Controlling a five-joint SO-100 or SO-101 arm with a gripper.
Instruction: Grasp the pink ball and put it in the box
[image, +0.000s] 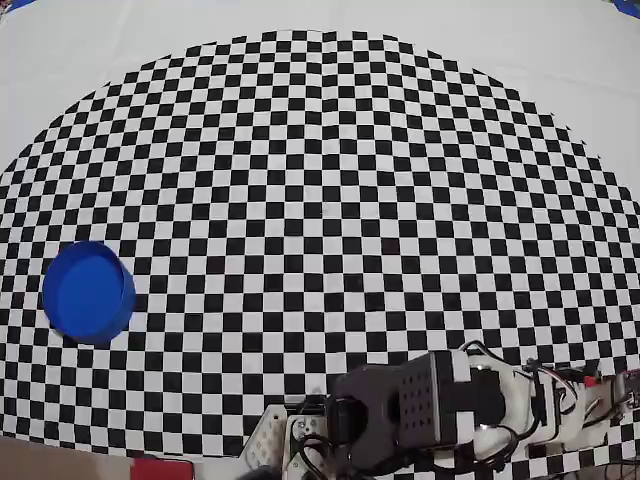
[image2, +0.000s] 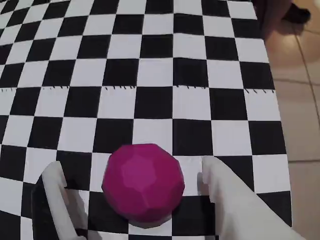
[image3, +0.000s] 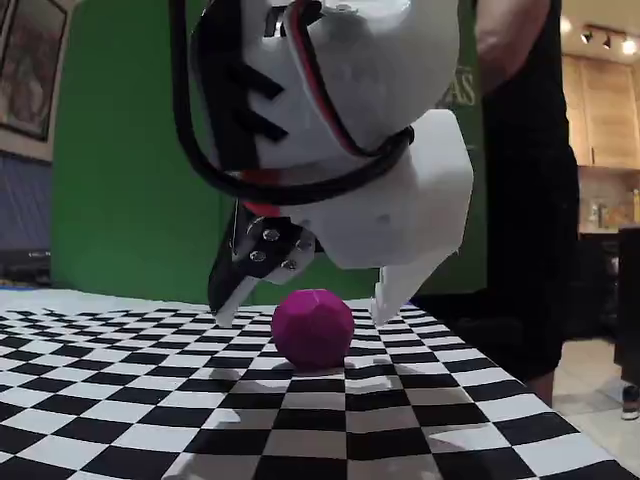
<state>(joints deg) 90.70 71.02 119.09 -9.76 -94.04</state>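
A black-and-white checkered mat (image: 320, 200), flat and matte with a curved far edge in the overhead view, covers most of the pale table (image: 560, 50); in the wrist view its printed squares end at a straight edge beside tan floor tiles (image2: 300, 100). The arm (image: 440, 405), a blocky assembly of white and black plastic parts with looped black and red cables, lies low along the bottom edge of the overhead view. The box (image: 88, 292) is a round, shallow, smooth bright blue cup with a low rim, sitting on the mat at the left of the overhead view, well apart from the arm. The gripper (image3: 305, 310) points mostly forward and somewhat down over the mat with its two fingers spread wide, one dark with small metal screws, one plain white and tapered, and it has hold of nothing. The pink ball (image2: 143, 182), a small magenta sphere with a matte, faintly faceted surface, rests on the mat between the two fingers (image2: 227, 195), near the mat's edge; in the fixed view a gap shows on either side of it.
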